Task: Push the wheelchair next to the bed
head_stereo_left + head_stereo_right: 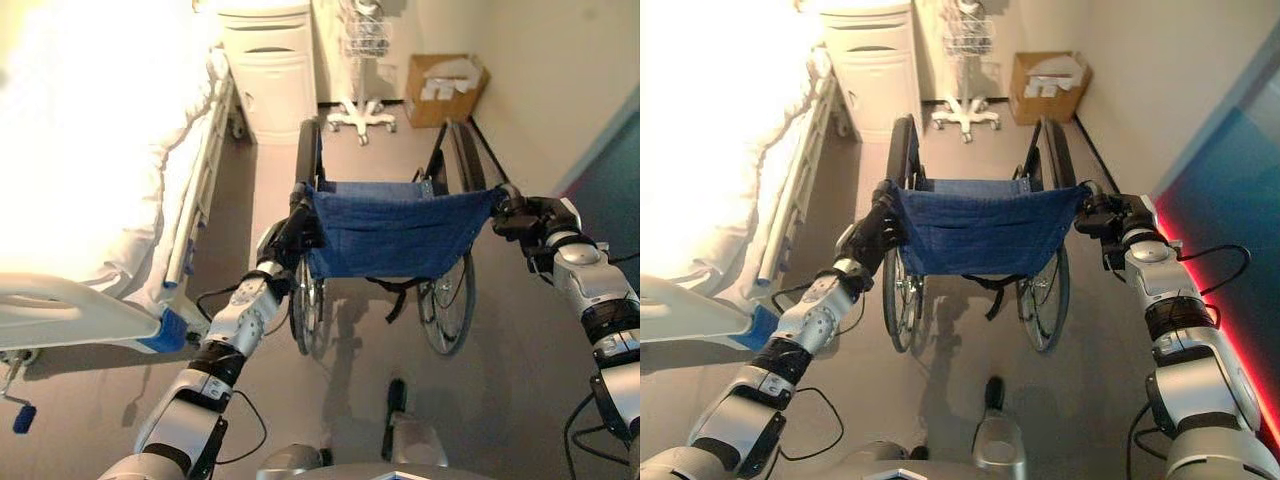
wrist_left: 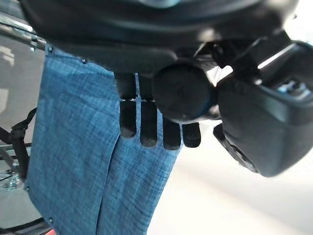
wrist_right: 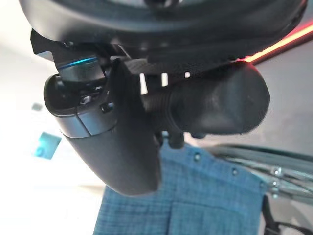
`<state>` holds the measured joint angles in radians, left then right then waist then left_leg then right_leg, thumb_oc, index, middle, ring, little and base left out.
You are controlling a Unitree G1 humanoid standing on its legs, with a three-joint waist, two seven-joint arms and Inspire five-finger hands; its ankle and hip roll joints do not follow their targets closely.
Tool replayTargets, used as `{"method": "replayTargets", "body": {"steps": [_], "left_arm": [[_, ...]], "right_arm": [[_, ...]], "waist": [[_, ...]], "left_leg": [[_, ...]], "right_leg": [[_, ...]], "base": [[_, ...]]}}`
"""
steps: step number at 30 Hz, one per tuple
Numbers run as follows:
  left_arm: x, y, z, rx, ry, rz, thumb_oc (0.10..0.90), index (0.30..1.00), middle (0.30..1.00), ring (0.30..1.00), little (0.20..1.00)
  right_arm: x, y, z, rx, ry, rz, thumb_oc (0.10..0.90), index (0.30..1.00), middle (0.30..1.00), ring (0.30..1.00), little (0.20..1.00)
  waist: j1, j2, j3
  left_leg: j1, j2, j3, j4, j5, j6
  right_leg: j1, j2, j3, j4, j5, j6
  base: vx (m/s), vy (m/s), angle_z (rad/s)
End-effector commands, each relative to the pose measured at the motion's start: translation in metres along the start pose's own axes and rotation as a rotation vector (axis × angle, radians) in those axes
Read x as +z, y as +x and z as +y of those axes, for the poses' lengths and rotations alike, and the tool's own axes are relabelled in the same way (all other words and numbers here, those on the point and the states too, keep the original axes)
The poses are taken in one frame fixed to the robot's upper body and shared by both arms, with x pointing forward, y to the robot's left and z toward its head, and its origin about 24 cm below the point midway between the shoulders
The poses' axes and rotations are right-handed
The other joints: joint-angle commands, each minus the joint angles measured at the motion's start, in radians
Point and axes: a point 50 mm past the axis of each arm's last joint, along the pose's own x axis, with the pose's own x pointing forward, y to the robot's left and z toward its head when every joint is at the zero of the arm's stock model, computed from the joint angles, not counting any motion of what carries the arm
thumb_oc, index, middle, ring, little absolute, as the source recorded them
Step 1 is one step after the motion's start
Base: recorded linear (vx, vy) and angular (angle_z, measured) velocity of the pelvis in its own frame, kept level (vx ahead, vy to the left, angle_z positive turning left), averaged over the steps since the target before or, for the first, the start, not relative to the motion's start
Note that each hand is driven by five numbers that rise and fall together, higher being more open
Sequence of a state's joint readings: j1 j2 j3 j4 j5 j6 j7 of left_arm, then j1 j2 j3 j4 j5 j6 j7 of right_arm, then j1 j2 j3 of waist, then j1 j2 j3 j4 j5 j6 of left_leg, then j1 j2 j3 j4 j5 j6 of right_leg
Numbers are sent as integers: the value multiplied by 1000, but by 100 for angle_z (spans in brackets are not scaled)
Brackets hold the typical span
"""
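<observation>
Wheelchair (image 1: 390,235) at frame centre, bed (image 1: 90,180) along the left edge. Left hand (image 1: 298,228) and right hand (image 1: 520,215) curl around the push handles, giving symmetric grip for steering it bedward.

wheelchair (image 1: 390,235) blue woven cloth, metal spokes

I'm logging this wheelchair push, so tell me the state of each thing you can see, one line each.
wheelchair: upright, unfolded, seat unoccupied, in the aisle right of the bed
left hand: fingers curled round the left push handle
right hand: fingers curled round the right push handle
bed: made, side rail lowered
cardboard box: open, against the wall
</observation>
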<state>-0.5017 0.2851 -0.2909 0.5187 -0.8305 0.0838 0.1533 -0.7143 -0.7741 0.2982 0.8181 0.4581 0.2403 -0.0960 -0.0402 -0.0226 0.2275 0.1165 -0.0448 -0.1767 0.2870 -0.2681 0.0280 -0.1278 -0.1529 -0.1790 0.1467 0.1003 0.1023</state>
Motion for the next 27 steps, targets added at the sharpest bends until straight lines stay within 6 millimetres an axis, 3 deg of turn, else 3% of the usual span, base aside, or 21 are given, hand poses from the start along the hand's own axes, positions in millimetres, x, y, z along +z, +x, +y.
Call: {"method": "replayTargets", "body": {"steps": [1, 2, 3, 4, 7, 9, 11, 12, 14, 15, 18, 21, 24, 27], "left_arm": [[23, -6, 4, -4, 58, -98, 400, 300, 300, 300, 300], [23, -6, 4, -1, 59, -100, 400, 300, 300, 300, 300], [24, -5, 5, 8, 58, -107, 400, 300, 300, 300, 300], [28, -5, 5, 11, 50, -120, 400, 300, 300, 300, 300], [32, -3, 3, 7, 53, -139, 400, 300, 300, 300, 300], [37, -1, 5, 14, 57, -164, 400, 300, 300, 300, 300], [43, 1, 8, 34, 57, -179, 400, 300, 300, 300, 300], [43, 2, 8, 36, 57, -181, 400, 300, 300, 300, 300], [44, 4, 8, 42, 57, -188, 400, 300, 300, 300, 300], [44, 3, 7, 44, 57, -194, 400, 300, 300, 300, 300], [42, 0, 8, 46, 49, -198, 400, 300, 300, 300, 300], [43, -1, 11, 52, 44, -196, 400, 300, 300, 300, 300], [41, 1, 13, 61, 28, -175, 400, 300, 300, 300, 300], [31, 1, 9, 65, 9, -142, 400, 300, 300, 300, 300]], "right_arm": [[98, -12, 75, 324, -13, -366, 400, 300, 300, 300, 300], [98, -12, 76, 328, -15, -366, 400, 300, 300, 300, 300], [98, -13, 79, 338, -26, -366, 400, 300, 300, 300, 300], [96, -14, 81, 331, -34, -371, 400, 300, 300, 300, 300], [91, -14, 82, 306, 1, -359, 400, 300, 300, 300, 300], [88, -13, 90, 285, 8, -347, 400, 300, 300, 300, 300], [95, -13, 98, 292, 9, -349, 400, 300, 300, 300, 300], [96, -13, 98, 293, 9, -349, 400, 300, 300, 300, 300], [97, -15, 103, 298, 9, -347, 400, 300, 300, 300, 300], [94, -16, 106, 304, 4, -345, 400, 300, 300, 300, 300], [84, -15, 101, 314, -4, -338, 400, 300, 300, 300, 300], [82, -14, 101, 329, -15, -330, 400, 300, 300, 300, 300], [75, -12, 106, 353, -16, -316, 400, 300, 300, 300, 300], [67, -13, 106, 361, 2, -315, 400, 300, 300, 300, 300]], "waist": [[78, -36, -107], [76, -34, -108], [70, -31, -115], [64, -42, -111], [68, -45, -96], [86, -30, -84], [103, -7, -78], [105, -7, -79], [125, 9, -84], [146, 22, -96], [164, 21, -109], [177, 8, -118], [217, -17, -124], [255, -51, -131]], "left_leg": [[28, 37, 139, 179, 159, -82], [26, 41, 140, 189, 167, -85], [3, 48, 154, 256, 228, -101], [-80, 53, 217, 444, 282, -113], [-192, 102, 281, 512, 271, -109], [-219, 102, 346, 341, 241, -97], [-204, 112, 413, 119, 264, -101], [-202, 110, 418, 103, 271, -101], [-235, 86, 446, -81, 319, -107], [-278, 85, 452, -252, 393, -127], [-313, 92, 487, -336, 449, -131], [-327, 75, 498, -257, 396, -100], [-359, 45, 455, -127, 315, -55], [-325, -22, 402, -134, 279, -2]], "right_leg": [[-10, -24, 65, 21, -8, 33], [-7, -20, 61, 22, -12, 28], [10, -6, 55, 17, -28, 8], [55, 8, 30, 9, -63, -39], [119, 14, -32, 6, -105, -67], [183, 34, -83, -4, -147, -59], [230, 67, -115, -9, -185, -54], [231, 67, -115, -11, -184, -54], [284, 105, -119, -30, -209, -52], [344, 136, -110, -45, -244, -45], [402, 157, -103, -49, -295, -52], [401, 145, -104, -3, -348, -58], [422, 103, -111, 70, -378, -42], [398, 9, -148, 294, -230, 39]], "base": [[223, -279, 58], [279, -397, 46], [217, -439, 25], [276, -539, 26], [227, -329, 24], [346, -238, 36], [323, -114, 17], [327, -76, -5], [447, -59, -9], [476, -41, -11], [484, -41, -21], [387, -28, -18], [346, -31, -33], [422, 62, -9]]}}
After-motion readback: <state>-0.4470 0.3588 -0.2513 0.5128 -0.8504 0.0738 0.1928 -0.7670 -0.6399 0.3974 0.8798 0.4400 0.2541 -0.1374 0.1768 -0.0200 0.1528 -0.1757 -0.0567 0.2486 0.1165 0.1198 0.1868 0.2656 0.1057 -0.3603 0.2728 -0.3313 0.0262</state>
